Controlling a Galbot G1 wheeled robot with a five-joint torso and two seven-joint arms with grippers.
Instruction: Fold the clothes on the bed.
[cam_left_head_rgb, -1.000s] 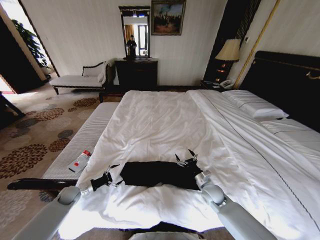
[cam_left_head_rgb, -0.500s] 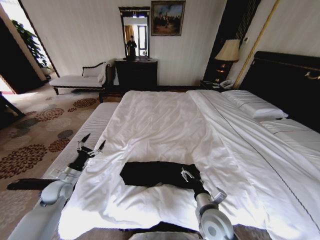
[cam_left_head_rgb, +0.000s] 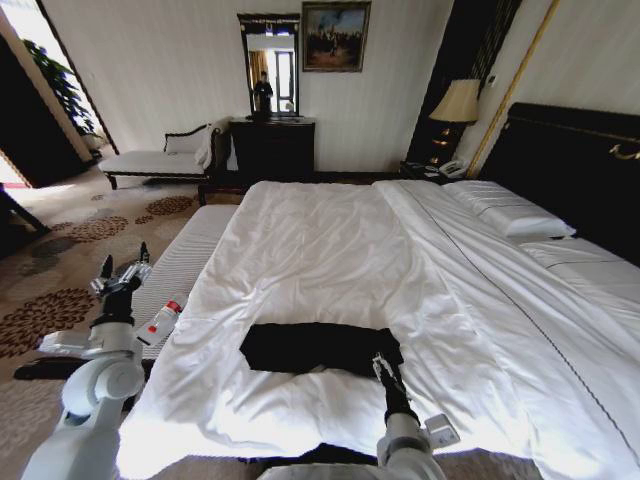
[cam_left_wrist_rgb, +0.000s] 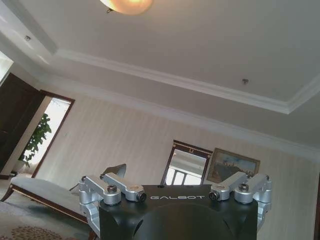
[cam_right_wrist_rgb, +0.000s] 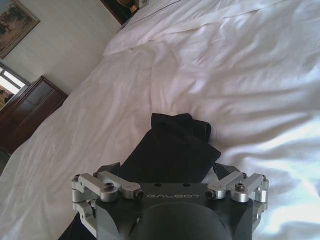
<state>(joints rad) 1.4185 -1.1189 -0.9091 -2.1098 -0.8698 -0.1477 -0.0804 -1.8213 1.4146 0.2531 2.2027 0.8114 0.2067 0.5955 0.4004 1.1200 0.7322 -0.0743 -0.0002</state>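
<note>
Black T-shirt (cam_left_head_rgb: 318, 349) already down to a flat folded band on the bed (cam_left_head_rgb: 330, 250), lying just ahead of the right hand (cam_left_head_rgb: 383, 368), which hovers low at its near right corner. That hand is fully open, with no cloth pinched. Looks light, limp, floppy cotton, likely to slump and drag, so best taken by a corner or folded edge. Left hand (cam_left_head_rgb: 122, 270) raised well off to the side over the carpet (cam_left_head_rgb: 60, 300), fingers spread, nothing in them. Soft, wrinkly white duvet underneath, probably grippy and easy to snag. Bench (cam_left_head_rgb: 165, 285) alongside with a small bottle (cam_left_head_rgb: 160, 322).
</note>
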